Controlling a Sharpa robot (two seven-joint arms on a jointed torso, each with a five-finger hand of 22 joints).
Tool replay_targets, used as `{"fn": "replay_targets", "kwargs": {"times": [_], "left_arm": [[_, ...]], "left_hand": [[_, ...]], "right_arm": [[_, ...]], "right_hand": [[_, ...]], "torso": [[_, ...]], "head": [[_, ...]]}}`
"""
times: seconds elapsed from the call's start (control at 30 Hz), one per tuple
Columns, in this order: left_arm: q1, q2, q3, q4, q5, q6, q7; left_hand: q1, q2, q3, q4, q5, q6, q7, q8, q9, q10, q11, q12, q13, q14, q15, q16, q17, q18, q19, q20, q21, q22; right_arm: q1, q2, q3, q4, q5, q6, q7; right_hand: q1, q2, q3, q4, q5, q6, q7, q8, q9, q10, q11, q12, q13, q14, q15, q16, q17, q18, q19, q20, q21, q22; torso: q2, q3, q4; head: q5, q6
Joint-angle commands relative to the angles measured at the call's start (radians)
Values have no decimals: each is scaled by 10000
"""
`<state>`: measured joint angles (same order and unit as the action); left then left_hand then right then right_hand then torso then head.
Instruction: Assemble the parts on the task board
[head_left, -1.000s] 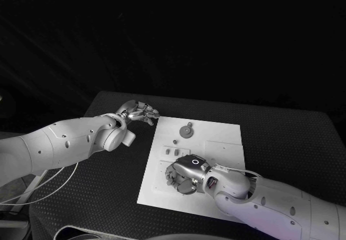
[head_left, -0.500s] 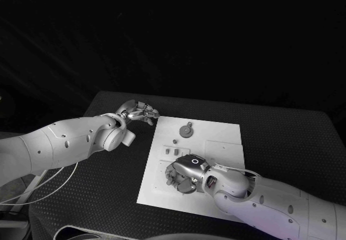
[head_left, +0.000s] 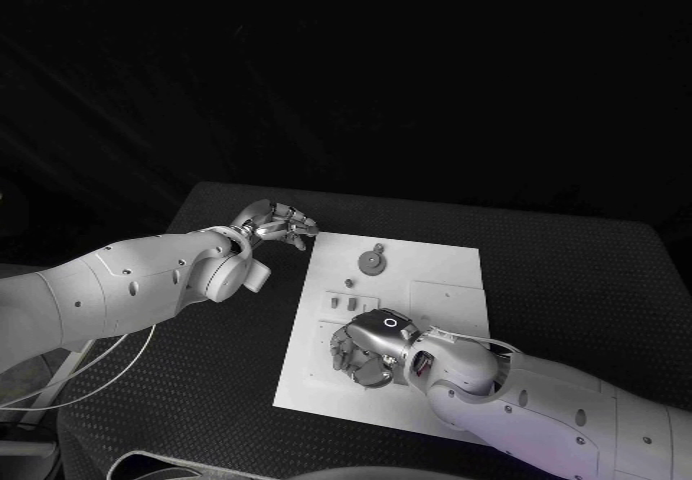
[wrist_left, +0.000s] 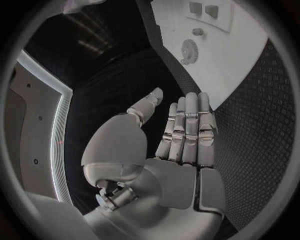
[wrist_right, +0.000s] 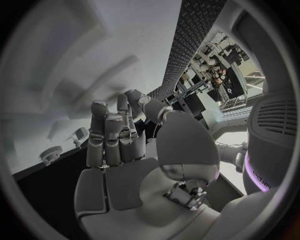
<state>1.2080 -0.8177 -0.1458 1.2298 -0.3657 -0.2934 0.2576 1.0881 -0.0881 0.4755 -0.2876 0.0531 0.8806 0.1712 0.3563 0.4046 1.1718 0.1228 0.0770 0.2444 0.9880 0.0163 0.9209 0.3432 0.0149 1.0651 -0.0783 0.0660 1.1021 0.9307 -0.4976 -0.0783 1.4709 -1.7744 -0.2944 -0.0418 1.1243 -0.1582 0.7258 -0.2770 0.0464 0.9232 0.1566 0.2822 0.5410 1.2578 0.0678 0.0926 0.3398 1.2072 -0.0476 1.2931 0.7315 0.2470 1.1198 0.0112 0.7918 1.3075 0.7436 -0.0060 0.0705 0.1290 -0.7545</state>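
Task board (head_left: 433, 290) is laid long axis away from robot; left hand (head_left: 278, 224) seen empty, fingers extended; right hand (head_left: 368, 350) grip can't be told.

Looked like a robotics lab: black textured table (head_left: 577, 270) under darkness, white task board (head_left: 433, 280) on it, cluttered equipment racks (wrist_right: 215, 60) behind
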Motion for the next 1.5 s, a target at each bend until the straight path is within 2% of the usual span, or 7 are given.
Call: {"fn": "replay_targets", "kwargs": {"times": [0.03, 0.57, 0.93, 1.2, 1.3, 1.33, 1.5], "left_arm": [[5, 16, 7, 13, 51, 141, 66], [4, 24, 7, -57, 51, 148, 58], [3, 81, 6, -202, 51, 199, 45], [3, 109, 5, -232, 189, 199, 27], [3, 130, 5, -254, 191, 198, 30], [3, 130, 5, -265, 193, 183, 30], [-1, 145, 3, -307, 216, 177, 45]], "left_hand": [[14, 50, -59, 5, -13, -99, 1, 5, -12, -103, 5, -70, 8, 15, 55, -60, 15, -34, -35, 16, 20, -16], [13, 44, -64, 3, -13, -104, 3, 4, -15, -120, 10, -76, 4, 11, 58, -67, 22, -35, -39, 18, 19, -20], [19, 38, -66, 0, -12, -106, 4, 4, -17, -136, 15, -81, 1, 3, 62, -76, 25, -36, -46, 21, 17, -24], [5, 38, -74, 8, -13, -106, 6, 4, -18, -141, 19, -80, 0, -5, 68, -84, 29, -39, -53, 26, 15, -28], [-4, 39, -78, 13, -13, -106, 6, 5, -19, -141, 20, -79, 1, -6, 69, -86, 31, -41, -54, 28, 15, -29], [-6, 39, -80, 14, -13, -105, 7, 5, -19, -140, 20, -78, 1, -7, 69, -87, 31, -41, -54, 29, 15, -29], [-22, 45, -86, 22, -13, -106, 7, 6, -20, -140, 21, -75, 1, -8, 71, -90, 35, -42, -55, 31, 16, -32]], "right_arm": [[-8, -5, -3, 29, 135, -109, 46], [-2, -529, 23, 563, 1046, -1134, 352], [523, -1420, 658, 1193, 4266, -1553, 886], [1706, -2646, 847, 1067, 6190, 76, -45], [1945, -3192, 843, 1093, 6459, 749, -569], [2001, -3345, 842, 1127, 6469, 969, -750], [2180, -3851, 834, 1216, 6947, 3401, -2038]], "right_hand": [[-1, -111, -72, 6, 25, -74, 18, -51, -17, -55, 20, -68, 21, -15, 55, 63, 16, 148, 19, -12, 25, 164], [84, -289, -82, -45, 26, -266, 102, -158, -69, -46, 20, -93, 82, 61, 54, 111, 18, 148, 89, -61, 71, 171], [111, -303, -92, -5, 26, -285, 117, -164, -77, 45, 4, -58, 151, 82, 40, 127, 15, 148, 119, -70, 91, 169], [-1185, 196, -1565, 160, 31, -243, -204, -121, -18, 1427, -462, 1415, 1716, 157, -352, 134, -3, 147, 184, -101, 125, 136], [-1780, 384, -2025, 523, 148, 35, -753, 3, 91, 1579, -784, 4258, 4570, 540, -368, 754, 329, 148, 421, -201, 176, 108], [-1898, 388, -2057, 586, -5, 65, -455, 13, 129, 822, -689, 5134, 5636, 456, -518, 936, 474, 148, 426, -262, 160, 101], [-2820, 629, -2074, 1319, 25, 498, -615, 283, 454, -266, -860, 8074, 8419, 376, -768, 1721, 1066, 148, 603, -391, 302, 181]], "torso": [[-1, 0, 6], [-10, 1, 4], [-12, 7, -29], [-43, -22, -144], [-48, -42, -159], [-50, -47, -168], [-67, -22, -237]], "head": [[-2, -5], [-2, 14], [-184, 219], [-578, 540], [-699, 608], [-731, 625], [-860, 710]]}}
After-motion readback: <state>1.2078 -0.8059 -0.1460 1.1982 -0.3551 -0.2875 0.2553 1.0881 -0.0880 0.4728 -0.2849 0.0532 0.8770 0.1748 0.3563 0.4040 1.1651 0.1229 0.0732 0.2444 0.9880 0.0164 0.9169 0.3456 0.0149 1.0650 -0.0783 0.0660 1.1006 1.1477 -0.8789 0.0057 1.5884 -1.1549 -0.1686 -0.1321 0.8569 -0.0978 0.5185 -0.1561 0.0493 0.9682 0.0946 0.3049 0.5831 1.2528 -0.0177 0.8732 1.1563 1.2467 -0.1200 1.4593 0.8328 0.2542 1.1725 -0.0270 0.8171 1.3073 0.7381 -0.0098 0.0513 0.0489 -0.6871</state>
